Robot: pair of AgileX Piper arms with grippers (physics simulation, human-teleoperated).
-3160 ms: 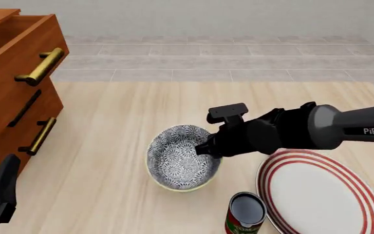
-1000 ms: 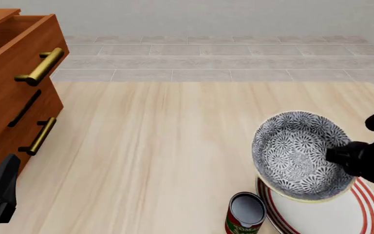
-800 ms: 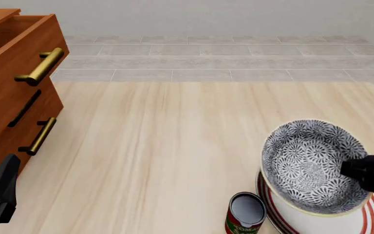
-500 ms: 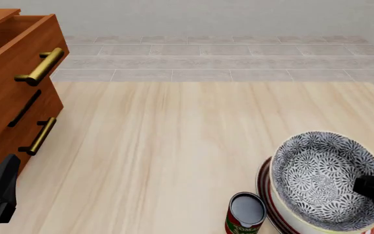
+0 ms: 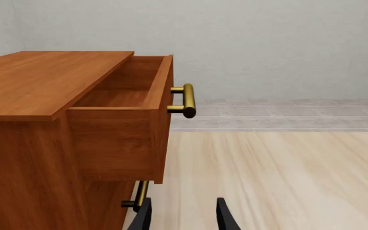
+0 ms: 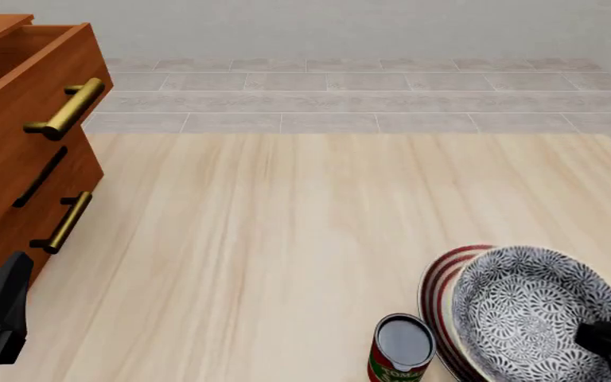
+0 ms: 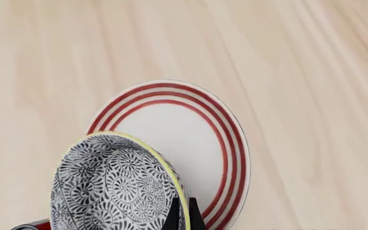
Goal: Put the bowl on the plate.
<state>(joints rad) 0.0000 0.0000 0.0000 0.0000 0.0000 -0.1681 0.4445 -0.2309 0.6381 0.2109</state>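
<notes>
At the table's left edge stands a wooden dresser [image 6: 25,135] with brass handles [image 6: 69,108], its top drawer [image 5: 130,112] pulled out; the left gripper [image 5: 182,218] hangs low beside it, its two black fingers [image 5: 143,219] parted with only bare tabletop between them. Pale wood table [image 6: 284,239] runs across the middle. Near the front edge a small red-labelled can [image 6: 402,348] stands upright, just left of the plate [image 6: 441,274], a flat white disc ringed with concentric red bands. The bowl [image 6: 528,314], round and deep, carries a dark grey-and-white floral pattern inside and out under a pale yellow-green rim; it sits over the plate's near right part, covering most of it in the front view, and whether it touches the plate cannot be told. At far right the right gripper [image 7: 182,215] pinches the bowl's rim, its thin fingers [image 7: 174,214] closed nearly together on the wall, one inside and one outside, the bowl lying to the gripper's left with the plate's white centre showing beyond it in the wrist view.
</notes>
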